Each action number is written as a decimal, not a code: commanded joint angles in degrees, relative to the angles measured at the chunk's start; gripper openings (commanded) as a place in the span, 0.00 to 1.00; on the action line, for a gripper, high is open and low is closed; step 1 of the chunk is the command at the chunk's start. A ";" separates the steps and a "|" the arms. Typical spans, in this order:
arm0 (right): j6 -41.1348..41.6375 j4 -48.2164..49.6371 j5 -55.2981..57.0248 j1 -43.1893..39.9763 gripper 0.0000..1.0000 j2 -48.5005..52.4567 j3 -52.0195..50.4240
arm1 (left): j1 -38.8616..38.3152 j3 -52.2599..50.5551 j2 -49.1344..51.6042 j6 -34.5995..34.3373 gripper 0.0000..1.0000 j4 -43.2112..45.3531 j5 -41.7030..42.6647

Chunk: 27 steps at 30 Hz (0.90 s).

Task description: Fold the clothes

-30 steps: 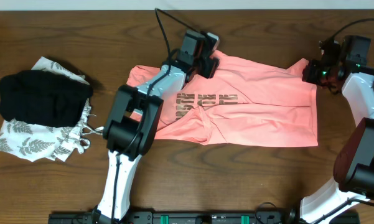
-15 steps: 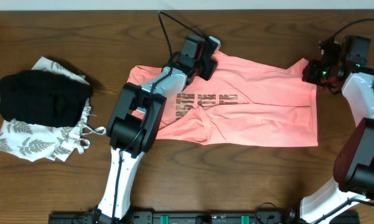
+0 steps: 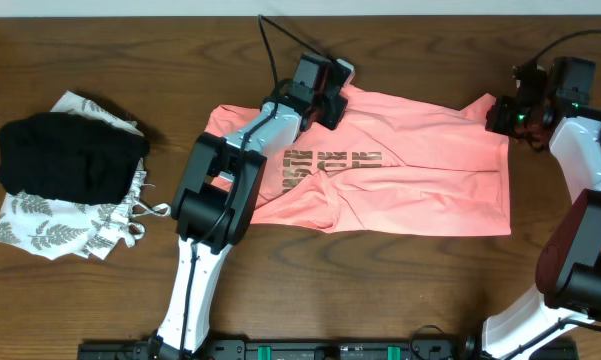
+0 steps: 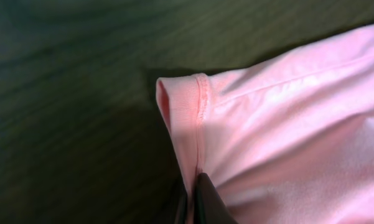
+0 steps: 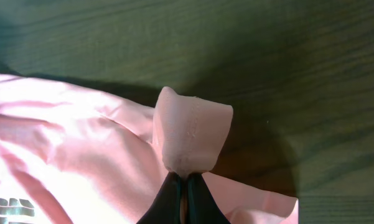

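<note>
**On a dark wooden tabletop point(image 3: 380, 300), two tools pinch a pink T-shirt point(image 3: 420, 170) by its far edge**

Across the far half of the tabletop, from the middle toward the right edge, the salmon-pink T-shirt lies spread sideways and creased. Its rows of bronze lettering point(image 3: 330, 160) face up on the shirt's left part. The left tool point(image 3: 330, 102) sits at the shirt's far edge, close to the middle of the tabletop's far edge. Its wrist camera shows the dark fingers point(image 4: 205, 202) pressed together on a stitched, hemmed border of the fabric. That border curls over into a small loop just beyond the fingertips, with bare wood beside it.

The right tool point(image 3: 500, 115) is at the shirt's far right corner, near the tabletop's right edge. Its wrist view shows the fingers point(image 5: 168, 202) shut tight on a fold of pink cloth, and a hemmed band stands up above them as a rounded loop. The rest of the shirt trails off to one side of that loop, and a corner of the lettering shows at the edge of the frame.

By the tabletop's left edge, well apart from the shirt, a black garment point(image 3: 70, 155) is folded. It rests on top of a white garment point(image 3: 50, 232) printed with grey leaves. Neither tool is near that pile.
</note>
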 commanded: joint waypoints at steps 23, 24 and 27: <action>-7.93 -14.93 -9.46 1.25 0.01 -9.53 -0.02 | -0.42 0.61 -20.50 -0.74 0.06 -41.33 -3.87; -7.93 -16.44 -9.44 1.46 0.01 -10.12 -0.02 | -0.66 0.59 -20.50 -0.76 0.06 -43.12 -3.72; -7.91 -21.49 -9.07 2.29 0.01 -11.32 -0.04 | -1.25 0.59 -20.50 -0.90 0.06 -46.86 -3.67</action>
